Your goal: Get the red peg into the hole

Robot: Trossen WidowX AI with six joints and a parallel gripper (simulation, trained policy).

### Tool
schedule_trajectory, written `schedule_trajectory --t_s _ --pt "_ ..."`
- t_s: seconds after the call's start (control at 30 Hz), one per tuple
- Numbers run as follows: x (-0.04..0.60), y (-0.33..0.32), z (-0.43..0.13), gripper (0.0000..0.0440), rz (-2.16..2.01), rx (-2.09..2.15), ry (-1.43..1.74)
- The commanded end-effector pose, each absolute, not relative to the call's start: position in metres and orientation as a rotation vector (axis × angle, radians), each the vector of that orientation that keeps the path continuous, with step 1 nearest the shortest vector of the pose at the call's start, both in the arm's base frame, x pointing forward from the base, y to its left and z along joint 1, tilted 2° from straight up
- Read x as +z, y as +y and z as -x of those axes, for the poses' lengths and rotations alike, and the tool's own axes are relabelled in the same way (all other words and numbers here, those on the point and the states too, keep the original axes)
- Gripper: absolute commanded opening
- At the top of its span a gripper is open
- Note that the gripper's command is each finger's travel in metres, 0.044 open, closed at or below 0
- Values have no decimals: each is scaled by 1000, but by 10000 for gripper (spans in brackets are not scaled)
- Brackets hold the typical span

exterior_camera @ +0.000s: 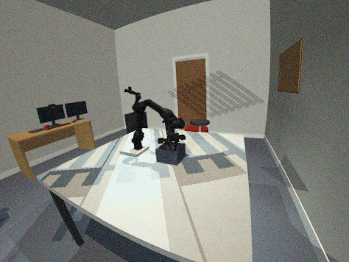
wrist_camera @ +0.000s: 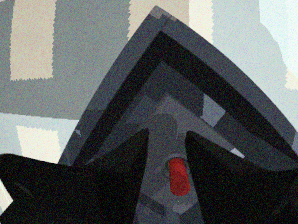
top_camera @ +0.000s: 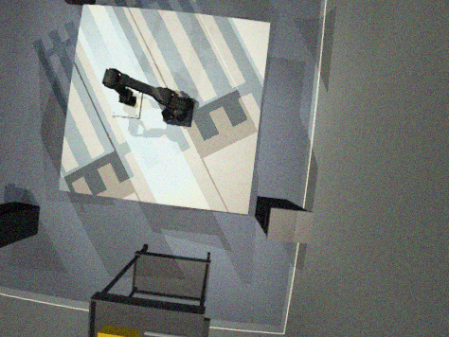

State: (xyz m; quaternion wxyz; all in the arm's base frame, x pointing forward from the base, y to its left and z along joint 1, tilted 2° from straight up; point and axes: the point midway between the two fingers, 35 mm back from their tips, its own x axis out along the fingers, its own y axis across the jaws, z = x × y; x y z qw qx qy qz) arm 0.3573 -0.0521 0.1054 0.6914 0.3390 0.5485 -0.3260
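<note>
Can see a red peg [wrist_camera: 178, 176] inside the dark, open-topped box [wrist_camera: 113, 76] [exterior_camera: 170, 154] [top_camera: 188, 121], at the hole [wrist_camera: 168, 169] in the grey plate [wrist_camera: 199, 125] at the bottom. In the wrist view, shows as a short, plain red cylinder with a rounded near end, brighter along parts of its length and darker toward the ring of the hole. Seems to stand with its far end in the hole, leaning slightly in the view, with some red left above the plate; from this steep, grainy angle, cannot tell how deep. In the exterior view, amounts to only a faint fleck of red between the dark parts.

As for the gripper [wrist_camera: 167, 135] [exterior_camera: 171, 146] [top_camera: 176, 114], reaches down into the box from above, on the bent black arm [top_camera: 142, 86] [exterior_camera: 154, 104]. Fingers parted partway, well short of wide, with the grey plate visible between. Not clamped on anything: has the peg in the gap, nearer to the finger at the right of the wrist view. Cannot tell about light contact there, nor about any touch against the plate.
</note>
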Motion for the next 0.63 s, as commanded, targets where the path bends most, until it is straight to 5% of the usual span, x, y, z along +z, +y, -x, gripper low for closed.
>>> schedule_trajectory --t_s 0.0,0.6 --pt "103 -56 -359 128 -754 -728 1247" --pt "97 -84 -364 127 -750 -753 1305"
